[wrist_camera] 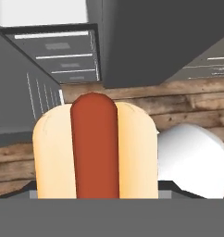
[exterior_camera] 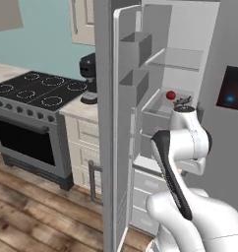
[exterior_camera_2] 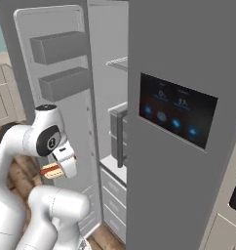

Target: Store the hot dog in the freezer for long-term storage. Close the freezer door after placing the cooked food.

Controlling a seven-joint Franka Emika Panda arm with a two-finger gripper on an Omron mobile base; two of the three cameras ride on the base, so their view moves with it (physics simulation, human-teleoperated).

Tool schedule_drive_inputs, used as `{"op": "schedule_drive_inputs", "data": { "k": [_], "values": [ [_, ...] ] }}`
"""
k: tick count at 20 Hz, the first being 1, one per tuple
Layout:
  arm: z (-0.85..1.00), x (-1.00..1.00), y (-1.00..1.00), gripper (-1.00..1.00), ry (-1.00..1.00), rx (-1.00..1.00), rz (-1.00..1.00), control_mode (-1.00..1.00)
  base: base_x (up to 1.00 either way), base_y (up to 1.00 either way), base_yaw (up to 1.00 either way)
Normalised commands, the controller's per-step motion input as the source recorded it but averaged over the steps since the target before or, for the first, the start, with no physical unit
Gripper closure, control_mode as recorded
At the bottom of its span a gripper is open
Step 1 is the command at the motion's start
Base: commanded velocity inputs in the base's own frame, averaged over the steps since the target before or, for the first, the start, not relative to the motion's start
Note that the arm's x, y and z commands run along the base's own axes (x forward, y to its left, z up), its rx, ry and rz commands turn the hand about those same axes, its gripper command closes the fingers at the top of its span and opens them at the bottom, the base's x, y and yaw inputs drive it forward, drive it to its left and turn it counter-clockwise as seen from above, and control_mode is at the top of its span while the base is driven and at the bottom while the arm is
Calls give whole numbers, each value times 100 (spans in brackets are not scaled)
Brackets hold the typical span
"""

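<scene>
In front of the open freezer (exterior_camera_2: pixel 108 97), low beside my own arm, my tool (exterior_camera_2: pixel 59 170) is clamped on the hot dog (wrist_camera: pixel 95 148); its fingertips are hidden under the bun in the hand view, so the grip shows by the bun sitting square between them. From the right base view just the bun's end (exterior_camera_2: pixel 50 171) pokes out beside the wrist. In the left base view my arm covers the tool, but that view shows a red ball (exterior_camera: pixel 170 95) on a freezer shelf. The freezer door (exterior_camera_2: pixel 56 73) stands wide open, its bins facing me. The hand view looks down at the lower drawers (wrist_camera: pixel 58 51) and the wooden floor (wrist_camera: pixel 188 102).
</scene>
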Motion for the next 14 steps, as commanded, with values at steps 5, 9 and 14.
{"op": "schedule_drive_inputs", "data": {
  "k": [5,9,14],
  "values": [
    [0,0,0,100,0,0,0,100,30,-8,3],
    [0,0,0,100,0,0,0,100,39,-7,1],
    [0,0,0,100,0,0,0,100,57,0,1]
  ]
}}
